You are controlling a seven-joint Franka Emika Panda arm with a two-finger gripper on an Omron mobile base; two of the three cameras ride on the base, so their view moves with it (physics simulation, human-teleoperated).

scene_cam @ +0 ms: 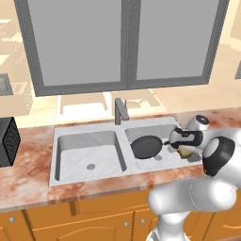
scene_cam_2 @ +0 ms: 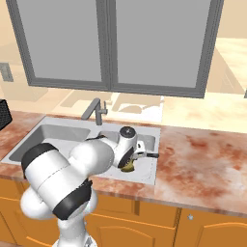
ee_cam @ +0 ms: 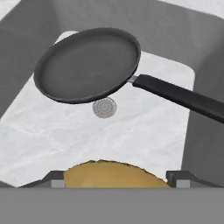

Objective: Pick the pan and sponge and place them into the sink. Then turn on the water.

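one pan, one sponge, one sink, two basins

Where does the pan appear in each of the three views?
Left base view: pan in the right basin, right of centre.
Right base view: just its handle tip shows past the arm, near centre.
Hand view: pan upper left, handle running right.
Shared landmark: the faucet in both base views.

Pretty flat, even, bright rendered lighting is seen all round; no glare or blur is noticed, and only soft shading is cast under the pan.
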